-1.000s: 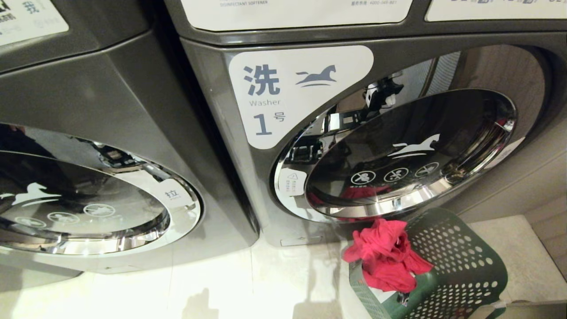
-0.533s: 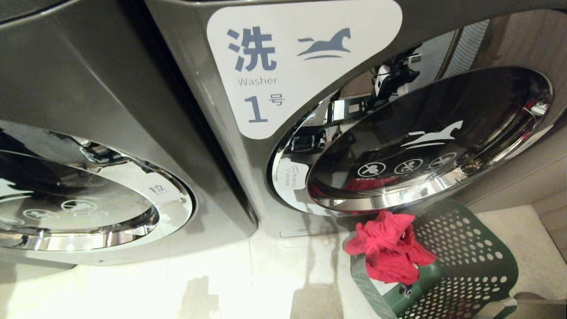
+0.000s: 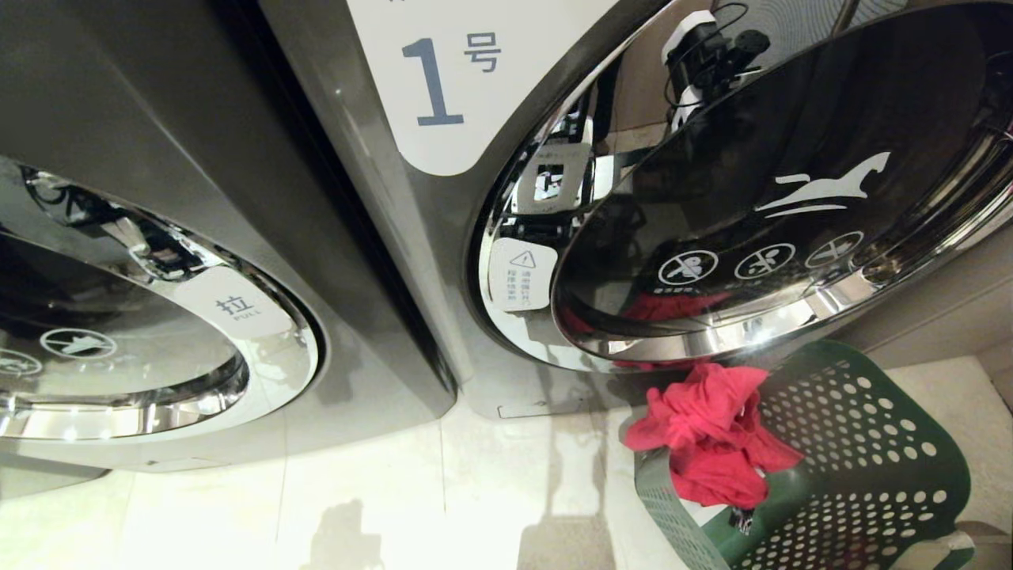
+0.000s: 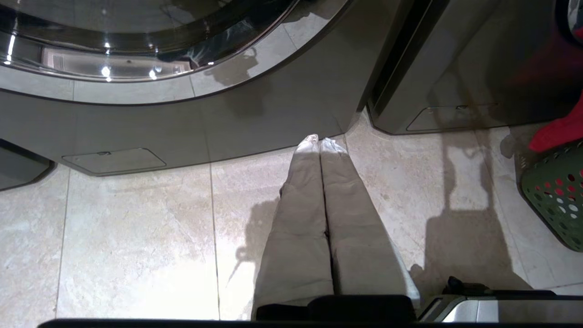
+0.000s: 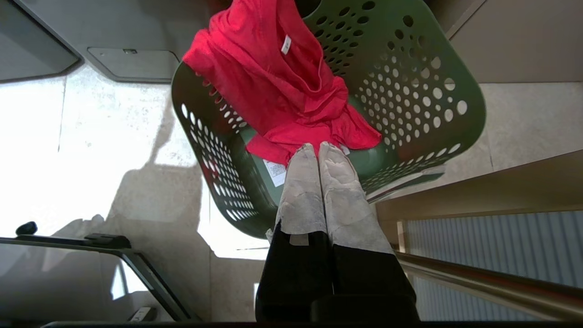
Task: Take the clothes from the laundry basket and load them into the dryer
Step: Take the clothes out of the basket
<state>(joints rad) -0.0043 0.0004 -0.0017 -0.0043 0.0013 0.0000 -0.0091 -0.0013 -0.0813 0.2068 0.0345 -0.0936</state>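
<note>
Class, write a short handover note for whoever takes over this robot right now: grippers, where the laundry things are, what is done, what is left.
Left gripper: shut, empty, above the floor tiles in front of the machines.
Right gripper: shut, empty, above the green basket.
Red garment: bunched in the basket, partly draped over its rim.
Basket stands on the floor just below the round door of the machine marked 1; that door is shut.
Done: nothing loaded yet.
Left: open the door, pick the garment out of the basket, put it inside.
</note>
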